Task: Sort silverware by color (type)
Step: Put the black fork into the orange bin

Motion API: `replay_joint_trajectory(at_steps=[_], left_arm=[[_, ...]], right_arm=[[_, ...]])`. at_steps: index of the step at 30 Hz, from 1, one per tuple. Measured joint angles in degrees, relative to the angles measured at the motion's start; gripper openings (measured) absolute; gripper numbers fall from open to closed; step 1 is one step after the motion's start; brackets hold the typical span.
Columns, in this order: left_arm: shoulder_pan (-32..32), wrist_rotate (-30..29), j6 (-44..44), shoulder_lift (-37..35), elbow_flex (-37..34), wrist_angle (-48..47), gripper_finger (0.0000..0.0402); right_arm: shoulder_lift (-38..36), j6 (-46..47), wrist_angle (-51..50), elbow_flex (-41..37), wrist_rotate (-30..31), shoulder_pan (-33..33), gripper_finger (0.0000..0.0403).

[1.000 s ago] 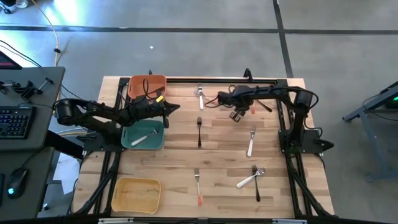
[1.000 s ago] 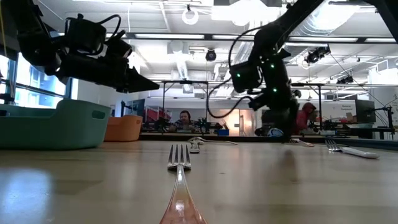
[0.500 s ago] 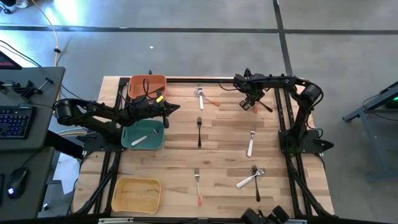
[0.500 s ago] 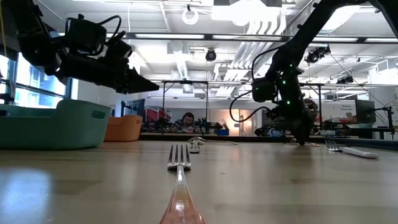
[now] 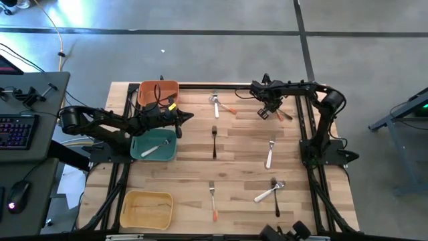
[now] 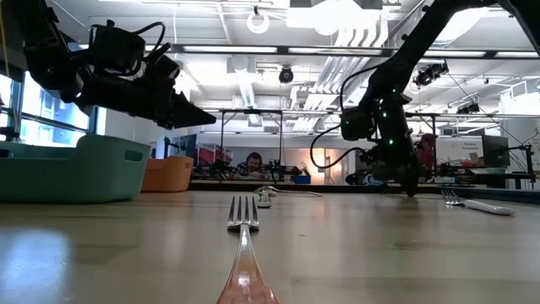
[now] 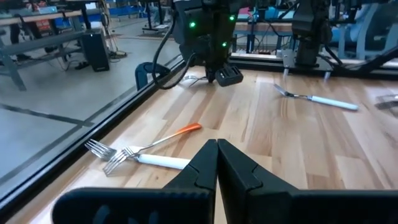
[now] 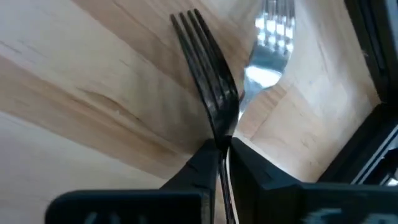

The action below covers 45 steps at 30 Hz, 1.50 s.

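We see bright even ceiling light, glare on the near fork (image 6: 243, 253), soft shadows on the counter (image 5: 234, 154), blurred close foreground

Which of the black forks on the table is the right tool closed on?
The black fork at the far right of the table, lying against an orange-handled fork; the right tool pinches its neck. The black forks at mid-table and at the near edge lie untouched.

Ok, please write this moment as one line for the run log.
phase: grasp | right gripper: shut on black fork, far right of table | left gripper: shut, above bare table just right of bins
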Motion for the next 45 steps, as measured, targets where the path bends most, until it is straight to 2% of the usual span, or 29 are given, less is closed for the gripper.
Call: replay_joint_trajectory(at_steps=[7,12,15,20,22,24,27,29,31,35,37,41,43,45], left_arm=[[0.00,0.11,-2.65,0.00,0.00,0.09,0.0000],[-0.27,2.52,-6.80,-0.02,0.00,1.08,0.0000],[-0.88,4.04,-5.72,-0.04,-1.44,6.55,0.0000],[-0.66,4.75,-6.85,-0.07,-6.88,21.48,0.0000],[-0.34,4.74,-7.98,-0.07,-8.08,24.13,0.0000],[-0.34,5.33,-8.83,-0.07,-8.25,23.83,0.0000],[-0.77,11.37,-10.03,-0.07,-7.02,22.16,0.0001],[-2.01,15.77,-10.09,-0.07,-5.24,18.70,0.0003],[-3.72,17.11,-10.04,-0.07,-3.49,15.08,0.0007],[-7.07,16.41,-7.08,-0.07,-0.38,7.53,0.0019],[-8.35,16.41,-5.32,-0.07,0.30,6.65,0.0025],[-9.87,16.40,-1.30,-0.07,0.46,6.64,0.0032],[-9.97,16.38,-0.50,-0.07,0.46,6.58,0.0033],[-9.94,16.28,-0.81,-0.07,0.46,6.41,0.0032]], right_arm=[[-8.55,2.86,-0.95,0.01,0.18,3.99,0.0003],[-14.61,6.06,0.09,0.05,0.13,8.99,0.0001],[-16.60,6.55,4.40,0.03,-2.77,13.39,0.0000],[-17.13,3.67,23.29,-2.88,-12.26,20.55,0.0000],[-17.13,3.01,34.02,-5.13,-16.67,22.91,0.0000],[-17.13,2.48,44.61,-7.42,-20.87,24.92,0.0000],[-17.11,1.13,59.11,-9.93,-26.51,27.30,0.0000],[-17.11,-0.07,64.95,-10.63,-29.04,28.69,0.0000],[-17.11,-1.05,68.09,-10.76,-29.89,30.01,0.0000],[-17.16,-3.68,63.91,-9.65,-27.50,31.68,0.0000],[-17.64,-5.32,54.54,-8.12,-22.13,31.26,0.0000],[-17.68,-5.98,34.97,-4.41,-6.24,27.53,0.0009],[-17.68,-4.95,28.56,-3.23,-2.57,24.85,0.0018],[-17.68,-5.25,24.29,-3.07,-2.25,21.78,0.0029]])
